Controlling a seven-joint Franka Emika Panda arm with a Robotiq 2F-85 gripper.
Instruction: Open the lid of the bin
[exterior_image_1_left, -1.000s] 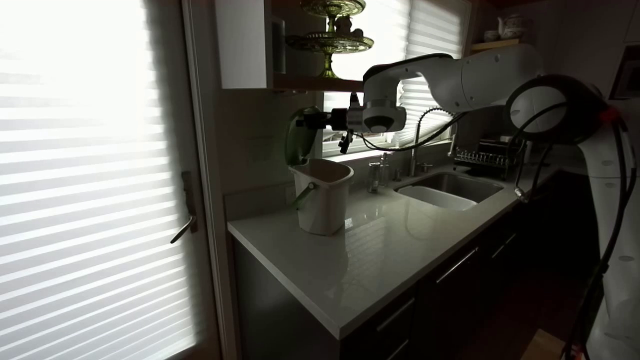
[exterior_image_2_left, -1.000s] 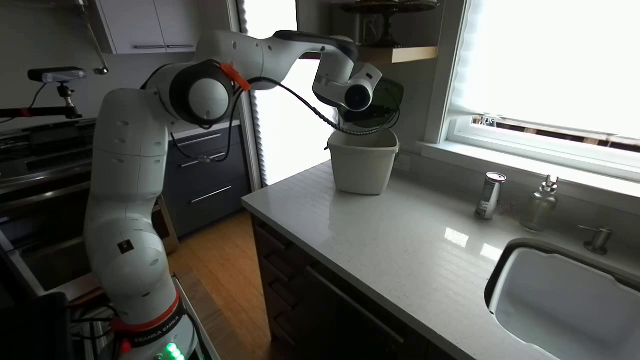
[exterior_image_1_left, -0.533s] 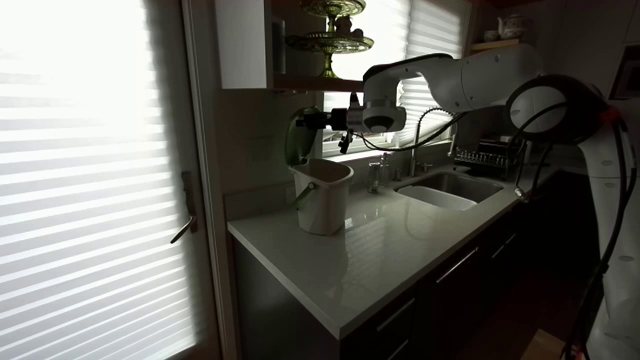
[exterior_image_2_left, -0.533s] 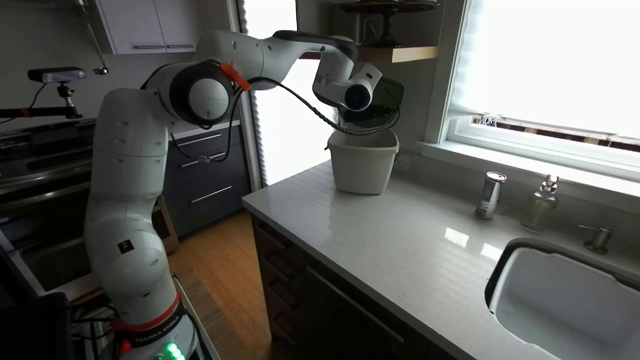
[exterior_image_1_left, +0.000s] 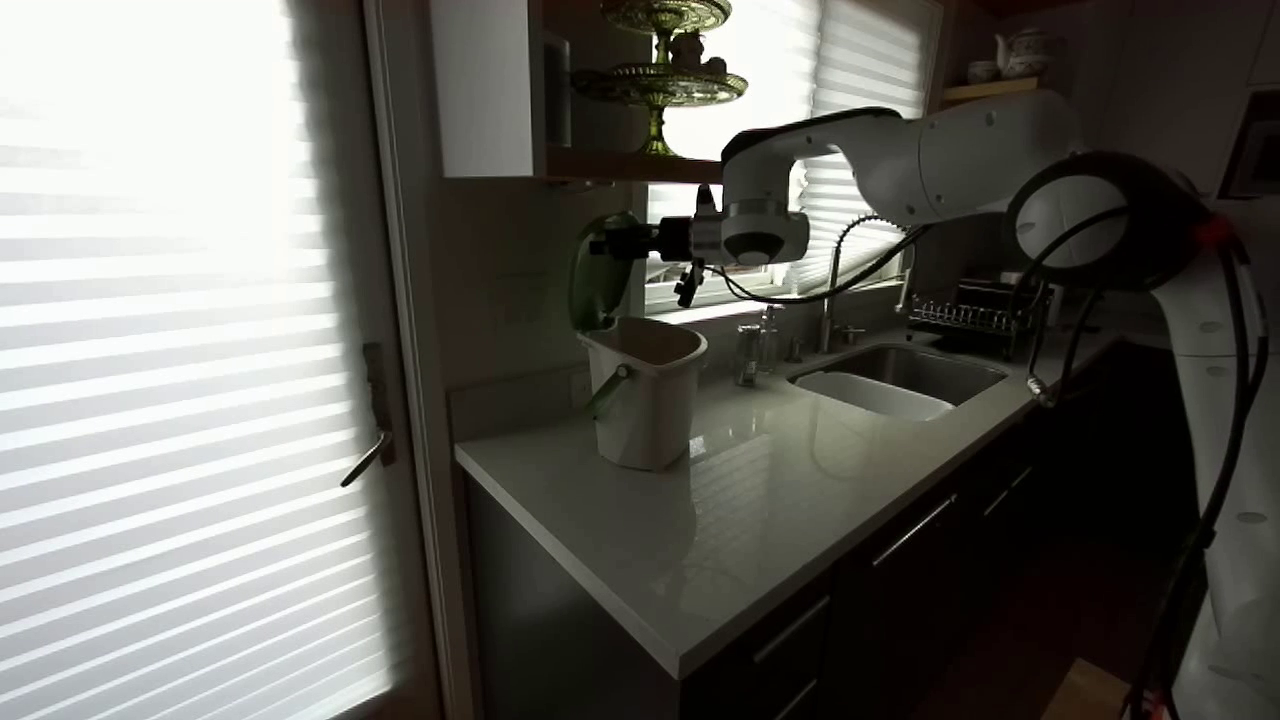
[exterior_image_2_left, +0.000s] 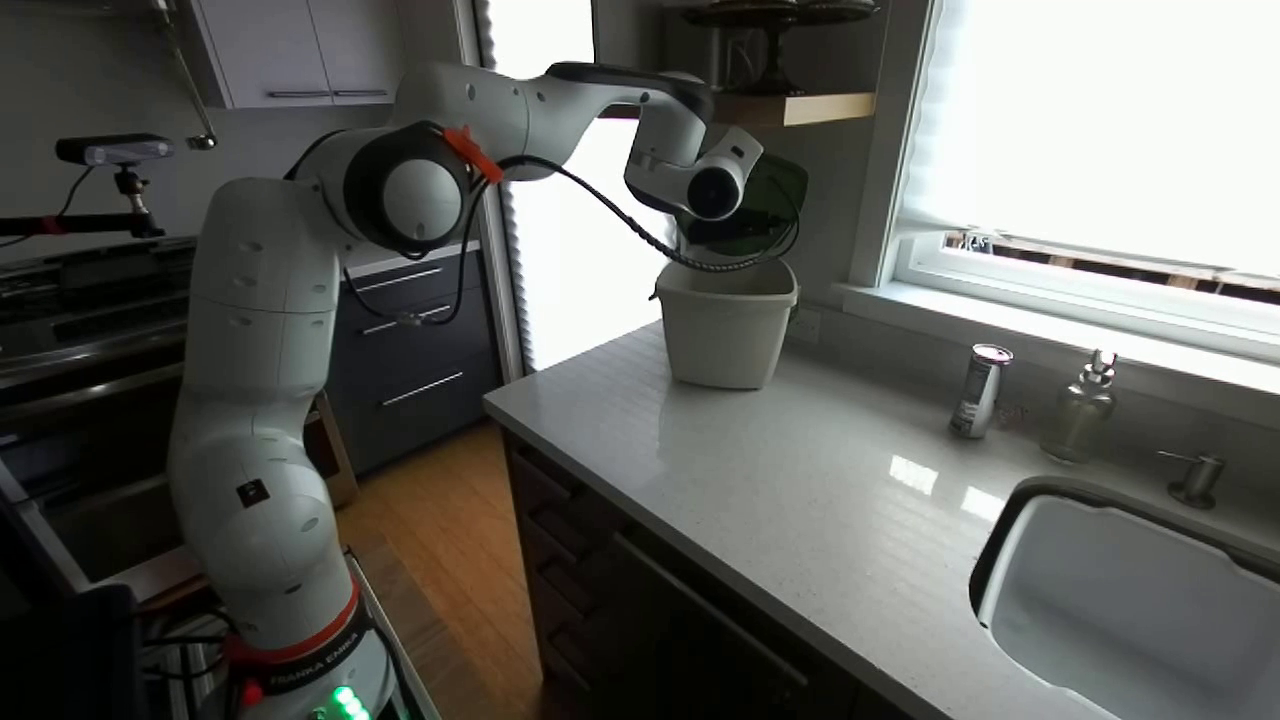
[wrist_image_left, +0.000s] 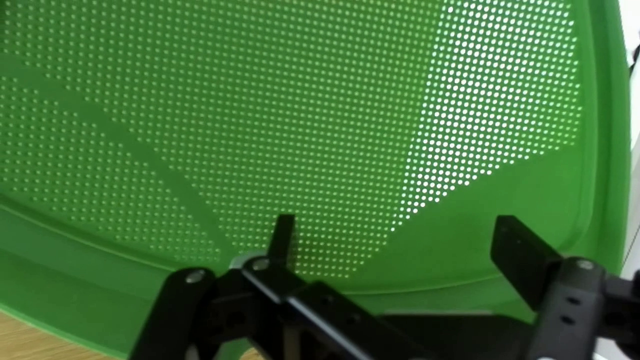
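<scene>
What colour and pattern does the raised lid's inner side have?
The lid is green with rows of pale dots; the wrist view shows it best.

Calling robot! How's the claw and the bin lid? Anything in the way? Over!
Claw open. Green lid up, facing claw. Bin uncovered. Nothing seen between claw and lid.

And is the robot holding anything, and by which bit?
Nothing. The black two-fingered gripper is open in the wrist view, with the green, rounded, dotted plastic lid behind it. Whether they touch, I can't tell.
</scene>
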